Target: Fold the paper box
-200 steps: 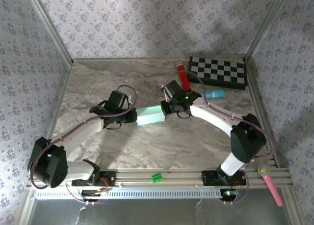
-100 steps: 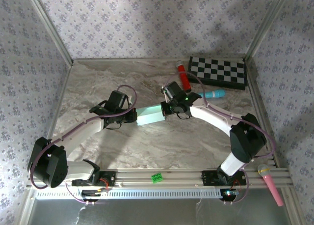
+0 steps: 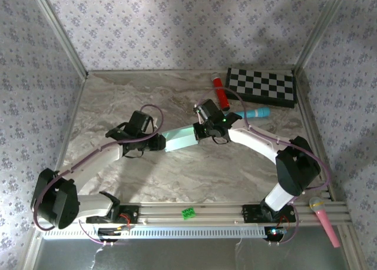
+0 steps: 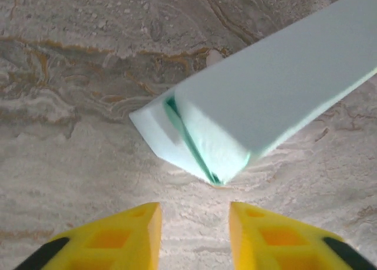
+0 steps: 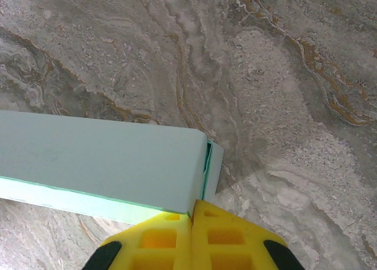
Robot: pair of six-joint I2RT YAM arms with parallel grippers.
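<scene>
Now, out on the veined grey marble tabletop [image 3: 118, 105], mid-table: the pale mint-green rectangular card box [image 3: 179, 139], stretched lengthwise between the two arms. Straight ahead of the left gripper [image 4: 194, 223], just beyond yellow fingertips [image 4: 129, 234] spread apart on nothing, end flap ajar and facing them. Touching the right gripper [image 5: 191, 223], clenched tight at the opposite end's corner; pinching card or not, cannot tell.

Table [image 3: 118, 99]: marbled | checkerboard [image 3: 261, 86] laid in far right corner | red tube [image 3: 221, 94], teal microphone [image 3: 257, 113] laid beside it | box [image 3: 179, 139] placed mid-table
</scene>
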